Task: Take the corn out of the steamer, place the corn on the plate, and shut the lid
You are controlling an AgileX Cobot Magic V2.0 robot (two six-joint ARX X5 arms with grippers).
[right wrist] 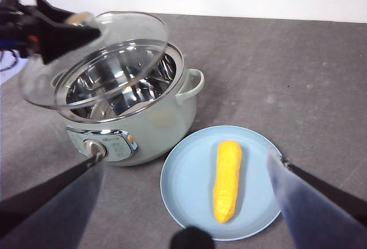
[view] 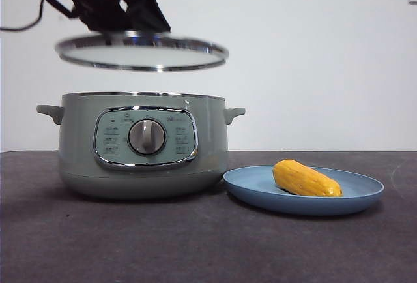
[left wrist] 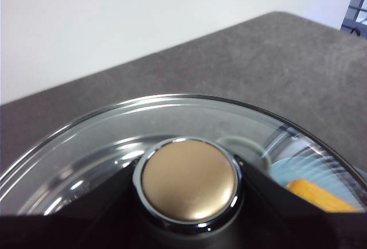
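The yellow corn lies on its side on the light-blue plate, just right of the sage-green steamer. The steamer stands uncovered, and its steel bowl shows in the right wrist view. The glass lid hangs a little above the steamer's rim, slightly tilted. My left gripper is shut on the lid's knob. High above the plate, my right gripper is open and holds nothing; it is out of the front view.
A dark grey table top carries everything, with a white wall behind. A black cable trails off at the upper left.
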